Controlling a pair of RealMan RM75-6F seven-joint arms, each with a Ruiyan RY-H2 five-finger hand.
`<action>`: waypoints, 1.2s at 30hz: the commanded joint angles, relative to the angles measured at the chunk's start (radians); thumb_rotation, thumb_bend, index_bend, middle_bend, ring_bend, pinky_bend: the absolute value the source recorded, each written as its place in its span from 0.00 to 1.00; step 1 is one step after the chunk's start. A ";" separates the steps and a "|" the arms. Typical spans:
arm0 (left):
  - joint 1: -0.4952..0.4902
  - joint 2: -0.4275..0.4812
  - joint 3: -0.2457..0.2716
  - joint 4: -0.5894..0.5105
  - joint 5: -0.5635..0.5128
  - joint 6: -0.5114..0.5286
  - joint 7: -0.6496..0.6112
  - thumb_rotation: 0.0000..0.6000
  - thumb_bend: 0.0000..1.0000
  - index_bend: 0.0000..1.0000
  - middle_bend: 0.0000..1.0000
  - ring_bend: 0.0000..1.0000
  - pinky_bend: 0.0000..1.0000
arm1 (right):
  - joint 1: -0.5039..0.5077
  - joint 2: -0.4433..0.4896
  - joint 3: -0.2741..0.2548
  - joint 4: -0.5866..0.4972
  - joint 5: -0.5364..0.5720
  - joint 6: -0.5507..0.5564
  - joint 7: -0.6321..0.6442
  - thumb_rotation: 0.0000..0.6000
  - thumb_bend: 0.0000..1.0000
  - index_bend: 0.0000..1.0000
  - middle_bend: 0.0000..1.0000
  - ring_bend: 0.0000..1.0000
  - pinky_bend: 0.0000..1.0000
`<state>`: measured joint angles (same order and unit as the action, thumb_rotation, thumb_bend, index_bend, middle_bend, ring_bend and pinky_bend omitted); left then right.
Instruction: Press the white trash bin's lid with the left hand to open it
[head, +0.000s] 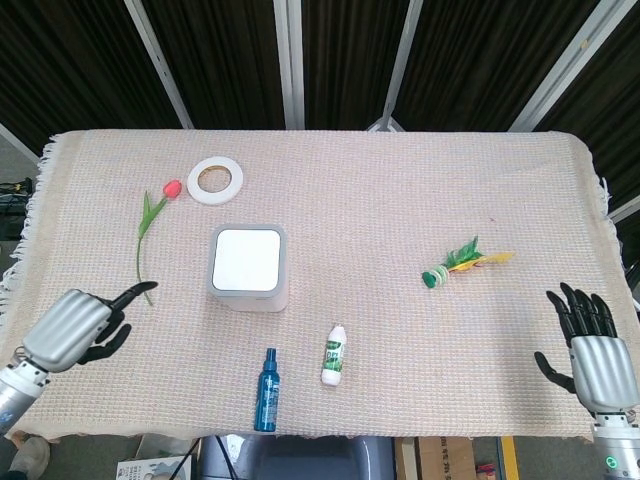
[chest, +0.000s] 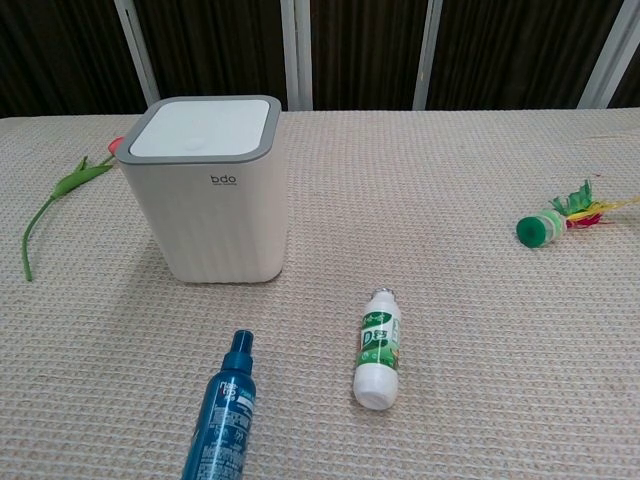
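The white trash bin (head: 250, 270) with its grey-rimmed lid (head: 246, 260) stands left of the table's centre, lid down. The chest view shows the bin (chest: 212, 215) up close, its lid (chest: 203, 127) flat and closed. My left hand (head: 72, 329) hovers over the cloth at the front left, well to the left of the bin. Most of its fingers are curled in and one points toward the bin; it holds nothing. My right hand (head: 590, 345) hangs at the front right edge, fingers spread and empty. Neither hand appears in the chest view.
A red tulip (head: 151, 209) lies between my left hand and the bin. A white tape roll (head: 216, 179) lies behind the bin. A blue spray bottle (head: 267, 389) and a white bottle (head: 335, 355) lie in front. A green feathered toy (head: 462, 262) lies to the right.
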<state>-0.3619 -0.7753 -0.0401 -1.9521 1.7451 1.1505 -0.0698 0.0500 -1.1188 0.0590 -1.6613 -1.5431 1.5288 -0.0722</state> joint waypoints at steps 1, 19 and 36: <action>-0.067 0.021 -0.029 -0.100 -0.063 -0.092 0.106 1.00 0.71 0.16 0.85 0.77 0.80 | 0.003 -0.003 0.001 0.002 0.006 -0.008 -0.004 1.00 0.27 0.10 0.02 0.01 0.00; -0.238 -0.041 -0.108 -0.234 -0.467 -0.297 0.456 1.00 0.73 0.12 0.86 0.81 0.81 | 0.017 -0.030 0.004 0.016 0.029 -0.038 -0.043 1.00 0.27 0.10 0.02 0.01 0.00; -0.430 -0.034 -0.109 -0.257 -0.750 -0.409 0.524 1.00 0.73 0.11 0.86 0.81 0.81 | 0.030 -0.051 0.004 0.027 0.042 -0.059 -0.071 1.00 0.27 0.10 0.02 0.01 0.00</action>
<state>-0.7751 -0.8079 -0.1548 -2.2059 1.0162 0.7408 0.4378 0.0799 -1.1696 0.0632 -1.6343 -1.5010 1.4700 -0.1427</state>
